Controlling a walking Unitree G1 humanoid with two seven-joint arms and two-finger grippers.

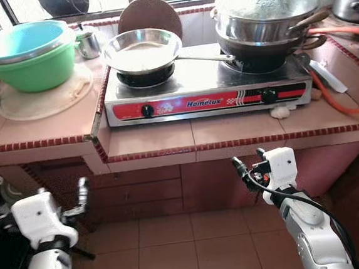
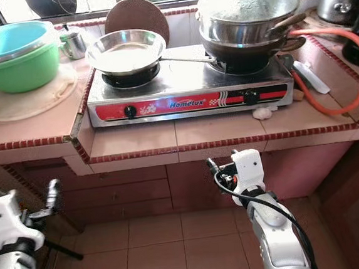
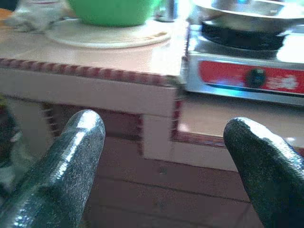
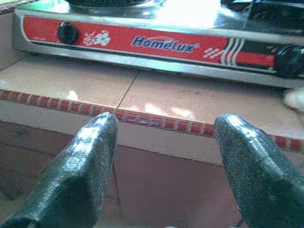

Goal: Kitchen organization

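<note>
The pink tiled surface (image 1: 161,138) ends in a red-trimmed edge, with tiled floor (image 1: 177,248) free below it. The steel two-burner stove (image 1: 207,88) carries a shallow silver pan (image 1: 142,48). Left claw (image 1: 82,192) and right claw (image 1: 248,164) hang below the edge, both spread wide, touching nothing.

A two-burner stove (image 1: 207,88) sits on the lowered middle step of the counter (image 1: 40,124). A pan (image 1: 142,49) rests on its left burner, stacked pots (image 1: 267,16) on its right. Nested bowls (image 1: 26,55) stand on the counter's raised left part, near its back edge.
</note>
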